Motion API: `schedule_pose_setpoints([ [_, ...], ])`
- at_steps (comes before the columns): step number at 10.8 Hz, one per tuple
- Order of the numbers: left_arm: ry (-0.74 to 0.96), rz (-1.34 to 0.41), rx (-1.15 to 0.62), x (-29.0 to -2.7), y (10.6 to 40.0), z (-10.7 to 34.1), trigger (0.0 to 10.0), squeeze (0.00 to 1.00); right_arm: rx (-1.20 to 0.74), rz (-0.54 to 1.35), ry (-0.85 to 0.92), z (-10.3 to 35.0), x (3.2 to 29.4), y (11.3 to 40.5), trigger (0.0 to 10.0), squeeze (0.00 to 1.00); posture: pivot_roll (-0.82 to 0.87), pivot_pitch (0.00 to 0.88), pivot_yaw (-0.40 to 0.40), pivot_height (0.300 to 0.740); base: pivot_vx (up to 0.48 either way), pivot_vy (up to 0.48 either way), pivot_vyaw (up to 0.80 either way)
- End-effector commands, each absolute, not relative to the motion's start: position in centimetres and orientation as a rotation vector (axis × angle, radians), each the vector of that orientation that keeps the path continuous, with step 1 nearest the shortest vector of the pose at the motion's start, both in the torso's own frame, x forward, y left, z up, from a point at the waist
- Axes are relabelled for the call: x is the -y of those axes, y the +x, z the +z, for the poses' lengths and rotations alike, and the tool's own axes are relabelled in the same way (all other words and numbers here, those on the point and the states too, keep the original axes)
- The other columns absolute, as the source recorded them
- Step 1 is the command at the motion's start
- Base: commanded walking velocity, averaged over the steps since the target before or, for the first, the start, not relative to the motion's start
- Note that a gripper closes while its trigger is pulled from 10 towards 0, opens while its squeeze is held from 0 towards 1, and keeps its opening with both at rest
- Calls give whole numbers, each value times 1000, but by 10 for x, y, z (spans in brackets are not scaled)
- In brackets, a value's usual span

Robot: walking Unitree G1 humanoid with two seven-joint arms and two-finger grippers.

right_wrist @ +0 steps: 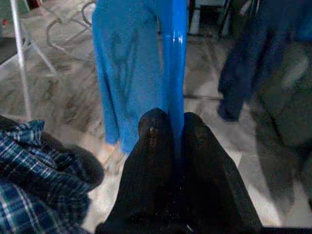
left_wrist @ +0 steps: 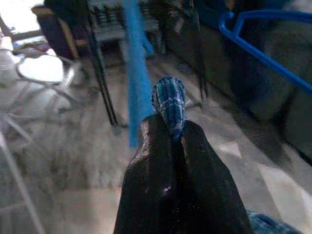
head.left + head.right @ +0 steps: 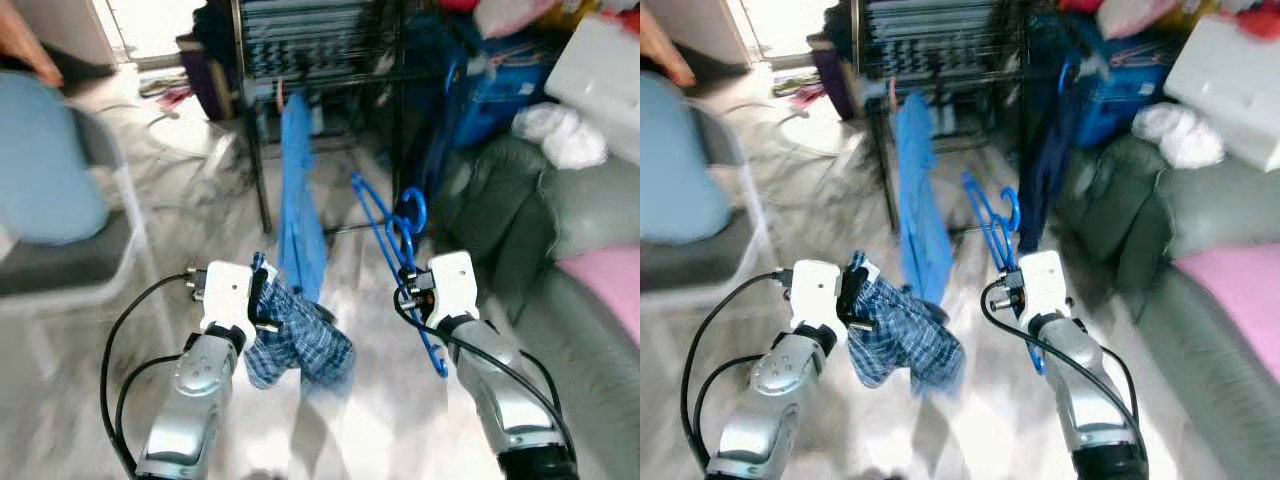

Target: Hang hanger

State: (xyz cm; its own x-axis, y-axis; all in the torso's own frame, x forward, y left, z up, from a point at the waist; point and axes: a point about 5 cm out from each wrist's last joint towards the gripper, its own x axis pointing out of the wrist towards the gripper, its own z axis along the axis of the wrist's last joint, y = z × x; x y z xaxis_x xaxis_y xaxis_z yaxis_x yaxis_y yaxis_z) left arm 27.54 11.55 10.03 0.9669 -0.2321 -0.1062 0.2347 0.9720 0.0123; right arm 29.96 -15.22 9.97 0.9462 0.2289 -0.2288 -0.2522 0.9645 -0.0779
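My right gripper (image 1: 176,131) is shut on a blue plastic hanger (image 3: 392,232), which it holds up over the floor with the hook end uppermost. My left gripper (image 2: 174,129) is shut on a blue plaid cloth (image 3: 296,338) that droops below the wrist (image 3: 228,293). Ahead stands a black wire drying rack (image 3: 320,60), and a bright blue garment (image 3: 298,200) hangs down from it between my two arms. The picture is blurred.
A grey sofa (image 3: 575,250) with a pink cushion (image 3: 606,270) lies at the right. A chair with a light blue back (image 3: 45,180) stands at the left. Dark blue clothes (image 3: 440,130) hang from the rack, a white bag lies on the sofa and cables (image 3: 165,135) lie on the far floor.
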Motion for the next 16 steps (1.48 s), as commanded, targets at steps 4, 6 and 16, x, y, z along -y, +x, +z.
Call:
schedule_pose_setpoints([
  [4, 56, -280, -83, -111, 276, 104, 10000, 0, -201, 236, -112, 103, 154, 298, 10000, 0, -175, 65, 55, 740, -286, 0, 0],
  [6, 90, -313, -23, -115, 277, 111, 10000, 0, -205, 236, -117, 102, 155, 298, 10000, 0, -172, 64, 57, 740, 0, 0, 0],
  [16, 1084, -660, 283, -182, 337, 173, 10000, 0, -169, 521, -252, 132, 170, 301, 10000, 0, -164, 48, 95, 740, 0, 0, 0],
])
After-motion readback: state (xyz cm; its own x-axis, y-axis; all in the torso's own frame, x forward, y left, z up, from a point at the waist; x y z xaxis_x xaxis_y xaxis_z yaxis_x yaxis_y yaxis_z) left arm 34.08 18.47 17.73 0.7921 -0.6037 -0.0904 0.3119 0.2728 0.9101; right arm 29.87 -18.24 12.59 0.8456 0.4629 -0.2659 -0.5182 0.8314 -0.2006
